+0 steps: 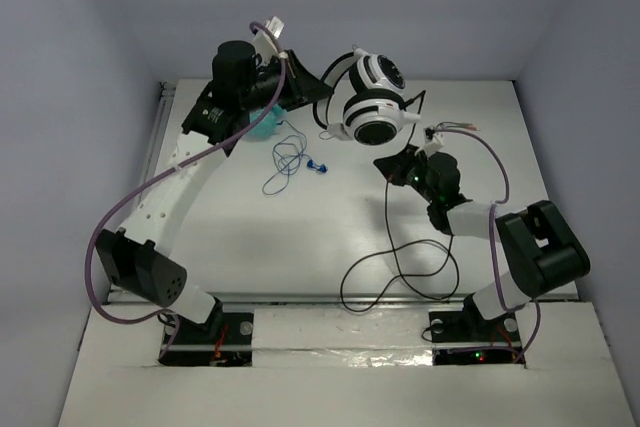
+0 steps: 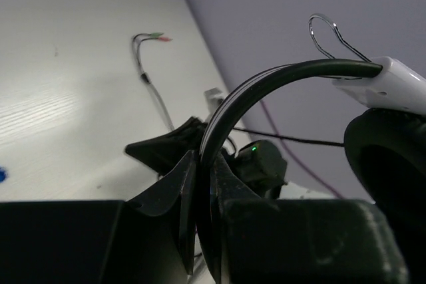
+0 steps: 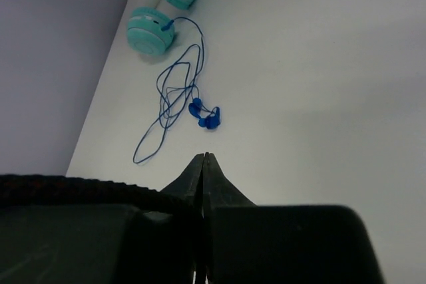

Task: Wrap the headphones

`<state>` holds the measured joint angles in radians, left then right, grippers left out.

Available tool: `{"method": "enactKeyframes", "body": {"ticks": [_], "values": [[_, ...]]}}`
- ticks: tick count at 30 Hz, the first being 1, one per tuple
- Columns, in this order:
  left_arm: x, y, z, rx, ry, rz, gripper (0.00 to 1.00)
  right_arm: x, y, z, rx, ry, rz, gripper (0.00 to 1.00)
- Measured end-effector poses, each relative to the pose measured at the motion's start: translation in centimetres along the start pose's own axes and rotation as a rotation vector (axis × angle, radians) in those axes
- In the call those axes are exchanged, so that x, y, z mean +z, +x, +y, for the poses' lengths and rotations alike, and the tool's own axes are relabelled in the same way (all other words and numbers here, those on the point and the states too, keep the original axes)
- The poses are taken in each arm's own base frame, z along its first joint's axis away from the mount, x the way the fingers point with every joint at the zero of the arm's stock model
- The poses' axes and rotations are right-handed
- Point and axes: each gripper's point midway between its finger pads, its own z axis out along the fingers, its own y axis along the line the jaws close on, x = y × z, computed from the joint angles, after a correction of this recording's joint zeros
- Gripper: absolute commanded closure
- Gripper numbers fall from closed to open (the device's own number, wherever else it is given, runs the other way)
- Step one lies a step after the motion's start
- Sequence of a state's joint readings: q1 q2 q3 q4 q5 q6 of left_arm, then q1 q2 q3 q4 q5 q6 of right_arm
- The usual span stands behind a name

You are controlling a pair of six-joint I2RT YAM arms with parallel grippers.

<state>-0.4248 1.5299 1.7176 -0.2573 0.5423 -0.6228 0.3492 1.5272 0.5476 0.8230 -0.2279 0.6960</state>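
Observation:
The black-and-white headphones (image 1: 376, 105) hang in the air at the back middle. My left gripper (image 1: 312, 82) is shut on their black headband (image 2: 266, 81), which runs between the jaws (image 2: 205, 164); a black ear pad (image 2: 393, 157) shows at the right. The thin black cable (image 1: 392, 222) drops from under my right gripper (image 1: 396, 165) and loops on the table near the front edge. My right gripper's jaws (image 3: 205, 157) are pressed together; a dark cord meets them at the left. The red- and green-tipped plugs (image 1: 455, 128) lie behind it, and also show in the left wrist view (image 2: 156, 36).
Teal headphones (image 1: 265, 127) sit under my left arm; their cups show in the right wrist view (image 3: 153, 31). Small blue earbuds (image 1: 318, 167) and their tangled blue wire (image 1: 285, 159) lie beside them, also in the right wrist view (image 3: 206, 116). Walls enclose the table.

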Motion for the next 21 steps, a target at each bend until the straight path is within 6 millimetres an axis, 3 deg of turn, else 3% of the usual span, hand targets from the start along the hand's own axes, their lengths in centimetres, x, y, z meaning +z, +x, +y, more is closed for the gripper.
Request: {"method": "enactKeyframes", "body": {"ticks": [7, 12, 17, 21], "values": [[1.0, 2.6, 3.4, -0.293, -0.009, -0.102, 1.0, 2.4, 1.1, 5.0, -0.006, -0.02, 0.053, 1.0], [1.8, 3.0, 6.4, -0.383, -0.116, -0.227, 1.0, 2.7, 4.2, 7.6, -0.029, 0.007, 0.153, 1.0], [2.2, 2.2, 7.9, -0.296, -0.266, -0.381, 1.0, 1.2, 9.5, 8.4, -0.086, 0.066, 0.302, 1.0], [1.4, 2.0, 10.1, -0.157, -0.425, -0.449, 1.0, -1.9, 12.9, 9.6, -0.149, 0.08, 0.404, 1.0]]}}
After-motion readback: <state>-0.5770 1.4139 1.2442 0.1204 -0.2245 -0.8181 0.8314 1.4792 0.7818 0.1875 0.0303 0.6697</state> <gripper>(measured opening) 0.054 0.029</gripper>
